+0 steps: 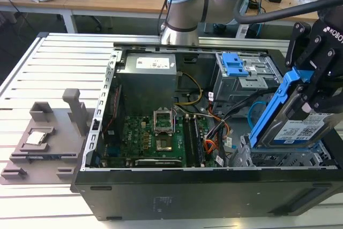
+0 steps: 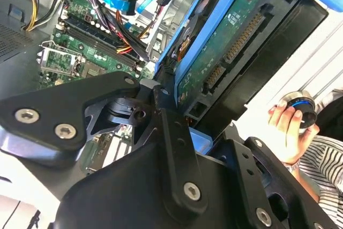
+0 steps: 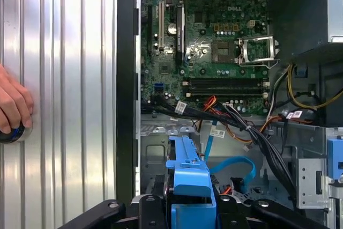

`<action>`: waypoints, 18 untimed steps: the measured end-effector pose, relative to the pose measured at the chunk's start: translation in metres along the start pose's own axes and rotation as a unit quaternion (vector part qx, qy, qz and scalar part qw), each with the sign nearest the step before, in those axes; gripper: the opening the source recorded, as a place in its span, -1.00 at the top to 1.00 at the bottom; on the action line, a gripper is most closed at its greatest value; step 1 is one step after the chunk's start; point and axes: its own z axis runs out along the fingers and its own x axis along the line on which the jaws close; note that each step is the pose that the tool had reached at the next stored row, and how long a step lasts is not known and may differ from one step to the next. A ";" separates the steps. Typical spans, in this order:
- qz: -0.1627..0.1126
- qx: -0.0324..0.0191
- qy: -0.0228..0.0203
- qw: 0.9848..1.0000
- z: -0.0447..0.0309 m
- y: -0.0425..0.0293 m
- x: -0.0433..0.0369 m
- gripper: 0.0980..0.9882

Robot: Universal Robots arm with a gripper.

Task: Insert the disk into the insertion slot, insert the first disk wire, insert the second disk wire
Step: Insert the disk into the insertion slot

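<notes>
Exterior view puts the gripper at the right end of the open computer case, clenched on the disk, its fingers pressed against the bright blue carrier that frames the drive. The disk hangs tilted, its upper end leaning toward the exterior view's right, with its lower edge just above the insertion slot, the perforated silver cage at the near right corner. It is not yet seated.

In the second wrist view the drive's green circuit board and connector edge face outward, bare. I judge the disk dense and rigid, but sensitive to knocks. The plastic carrier probably flexes a little and is smooth enough to slip. The carrier's side rails look like the place to grasp, well clear of the board and connector.

Just left of the cage, the second disk wire loops loose, unplugged. Beyond the case, in the first wrist view, a person's hand rests on the slatted table.
</notes>
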 end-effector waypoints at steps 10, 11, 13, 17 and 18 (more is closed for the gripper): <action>-0.007 0.000 0.000 1.000 0.0076 -0.0001 -0.0061 0.40; -0.007 0.000 0.000 1.000 0.0088 -0.0002 -0.0063 0.40; -0.007 0.000 0.000 1.000 0.0158 -0.0004 -0.0063 0.40; -0.007 0.000 0.000 1.000 0.0245 -0.0008 -0.0063 0.40; -0.007 0.000 0.000 1.000 0.0275 -0.0009 -0.0064 0.40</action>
